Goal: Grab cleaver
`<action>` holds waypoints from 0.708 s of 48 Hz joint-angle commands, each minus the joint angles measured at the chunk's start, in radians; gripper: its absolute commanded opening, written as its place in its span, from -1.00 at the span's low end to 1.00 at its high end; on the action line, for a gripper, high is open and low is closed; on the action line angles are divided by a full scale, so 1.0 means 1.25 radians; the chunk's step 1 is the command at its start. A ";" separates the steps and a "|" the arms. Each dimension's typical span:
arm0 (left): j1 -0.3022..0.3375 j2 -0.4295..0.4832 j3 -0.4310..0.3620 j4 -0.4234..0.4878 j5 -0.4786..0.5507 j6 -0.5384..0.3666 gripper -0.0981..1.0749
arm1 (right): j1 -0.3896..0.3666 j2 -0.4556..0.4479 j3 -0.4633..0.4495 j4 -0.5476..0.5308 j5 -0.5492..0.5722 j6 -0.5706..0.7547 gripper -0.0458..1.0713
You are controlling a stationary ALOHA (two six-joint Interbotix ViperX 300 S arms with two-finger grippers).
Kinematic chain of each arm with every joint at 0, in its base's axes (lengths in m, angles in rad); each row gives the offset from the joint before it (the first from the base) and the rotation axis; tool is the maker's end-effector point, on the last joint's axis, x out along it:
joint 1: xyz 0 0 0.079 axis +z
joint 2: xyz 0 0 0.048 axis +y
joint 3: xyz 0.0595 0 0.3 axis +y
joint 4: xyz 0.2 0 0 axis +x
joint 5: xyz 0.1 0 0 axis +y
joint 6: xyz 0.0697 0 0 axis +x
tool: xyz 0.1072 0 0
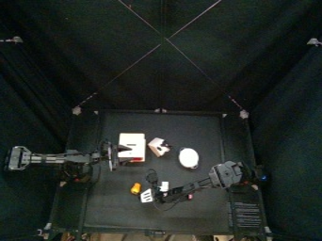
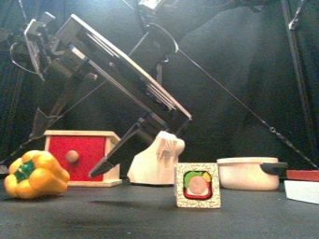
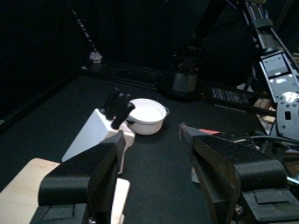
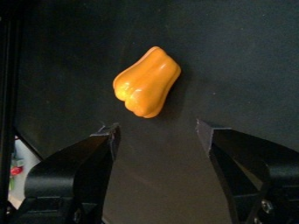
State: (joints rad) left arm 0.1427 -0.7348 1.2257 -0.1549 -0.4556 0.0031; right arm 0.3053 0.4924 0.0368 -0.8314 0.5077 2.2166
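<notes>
Right end effector (image 4: 156,140), released, faces the pepper (image 4: 146,81), not the cleaver (image 3: 98,131); it risks grabbing the wrong thing

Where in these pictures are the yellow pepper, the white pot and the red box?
yellow pepper (image 4: 146,80), right wrist view, middle of its body
white pot (image 2: 253,174), front view, its side wall
red box (image 2: 82,156), front view, its front face

Cleaver (image 3: 91,133) handle behind block

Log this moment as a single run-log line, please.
left gripper: open, facing knife block, white pot | right gripper: open above orange pepper, not touching | cleaver: not identifiable
</notes>
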 commanded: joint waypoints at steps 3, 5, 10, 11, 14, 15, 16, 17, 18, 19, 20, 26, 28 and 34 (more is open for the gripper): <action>0.002 0.001 -0.010 0.002 -0.009 0.001 0.68 | -0.002 -0.058 0.012 -0.031 -0.001 -0.001 0.86; 0.002 0.001 -0.010 0.001 -0.009 0.001 0.68 | -0.002 -0.069 0.021 -0.039 -0.001 -0.001 0.86; 0.002 0.001 -0.010 0.002 -0.009 0.001 0.68 | -0.002 -0.101 0.049 -0.069 -0.001 -0.001 0.86; 0.002 0.001 -0.010 0.001 -0.009 0.001 0.68 | -0.002 -0.107 0.055 -0.077 -0.001 -0.001 0.86; 0.002 0.001 -0.010 0.001 -0.009 0.001 0.68 | -0.002 -0.131 0.076 -0.106 -0.001 -0.001 0.86; 0.002 0.001 -0.010 0.002 -0.009 0.001 0.68 | -0.002 -0.137 0.081 -0.113 0.000 -0.001 0.86; 0.002 0.001 -0.010 0.002 -0.009 0.001 0.68 | -0.002 -0.146 0.087 -0.119 0.000 -0.001 0.86; 0.002 0.001 -0.009 0.002 -0.009 0.001 0.68 | -0.001 -0.152 0.096 -0.126 -0.001 -0.001 0.86; 0.002 0.001 -0.009 0.001 -0.009 0.001 0.68 | -0.002 -0.161 0.102 -0.134 0.000 -0.001 0.86; 0.002 0.001 -0.009 0.001 -0.009 0.001 0.68 | -0.002 -0.167 0.108 -0.139 0.000 -0.001 0.86; 0.002 0.001 -0.007 0.001 -0.009 0.001 0.68 | -0.002 -0.175 0.115 -0.145 -0.001 -0.001 0.86; 0.002 0.001 -0.007 0.000 -0.009 0.001 0.68 | -0.002 -0.225 0.160 -0.180 0.006 -0.001 0.86; 0.002 0.001 -0.007 0.001 -0.009 0.001 0.68 | -0.005 -0.238 0.173 -0.190 0.009 -0.002 0.86; 0.002 0.001 -0.007 0.001 -0.009 0.001 0.68 | -0.007 -0.281 0.214 -0.227 0.021 -0.002 0.86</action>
State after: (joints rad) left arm 0.1427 -0.7348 1.2287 -0.1549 -0.4556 0.0015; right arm 0.3037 0.2163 0.2899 -1.0845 0.5262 2.2151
